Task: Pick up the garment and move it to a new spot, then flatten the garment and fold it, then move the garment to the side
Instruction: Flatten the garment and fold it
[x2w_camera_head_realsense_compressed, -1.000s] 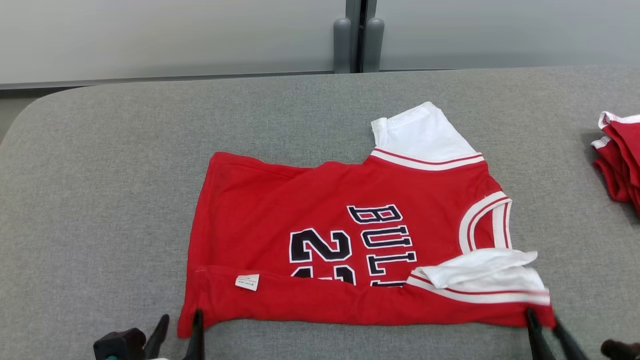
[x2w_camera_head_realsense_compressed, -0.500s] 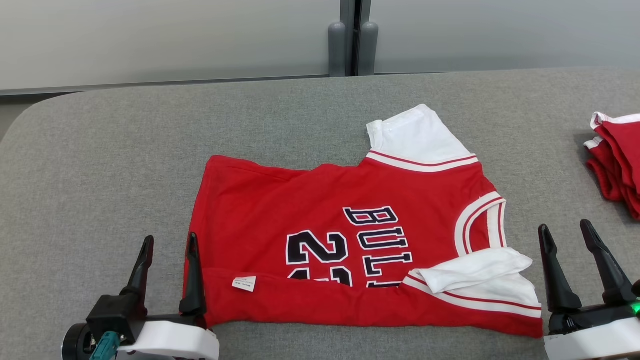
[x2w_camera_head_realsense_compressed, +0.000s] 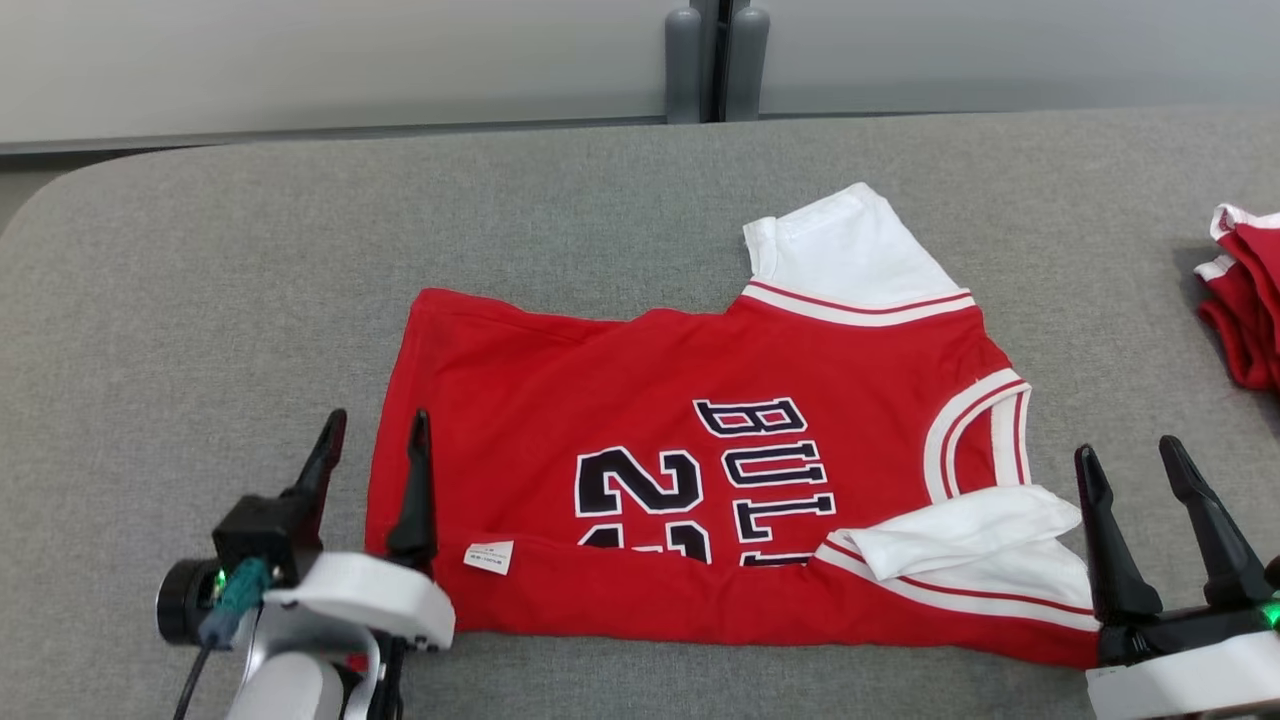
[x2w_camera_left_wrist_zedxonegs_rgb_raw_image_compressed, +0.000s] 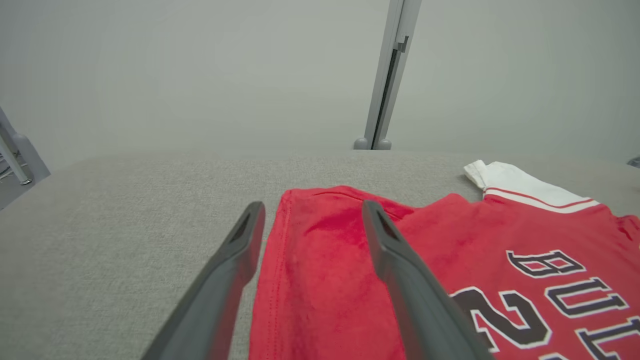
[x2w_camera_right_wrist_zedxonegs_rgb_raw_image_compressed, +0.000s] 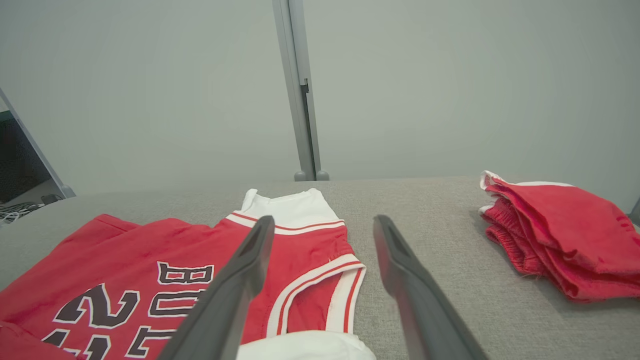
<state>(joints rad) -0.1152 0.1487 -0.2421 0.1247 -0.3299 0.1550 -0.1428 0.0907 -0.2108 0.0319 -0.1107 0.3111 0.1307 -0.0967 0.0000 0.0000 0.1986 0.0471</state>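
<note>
Since a second ago both let go: left gripper (x2w_camera_head_realsense_compressed: 378, 420) and right gripper (x2w_camera_head_realsense_compressed: 1128, 452) hover spread wide, fingers pointing forward, at either end of the red Bulls jersey (x2w_camera_head_realsense_compressed: 700, 480) lying mid grey table (x2w_camera_head_realsense_compressed: 200, 300).

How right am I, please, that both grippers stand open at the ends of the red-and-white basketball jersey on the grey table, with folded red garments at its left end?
Almost: the head view shows the folded red garments at the grey table's right end; the rest holds.
</note>
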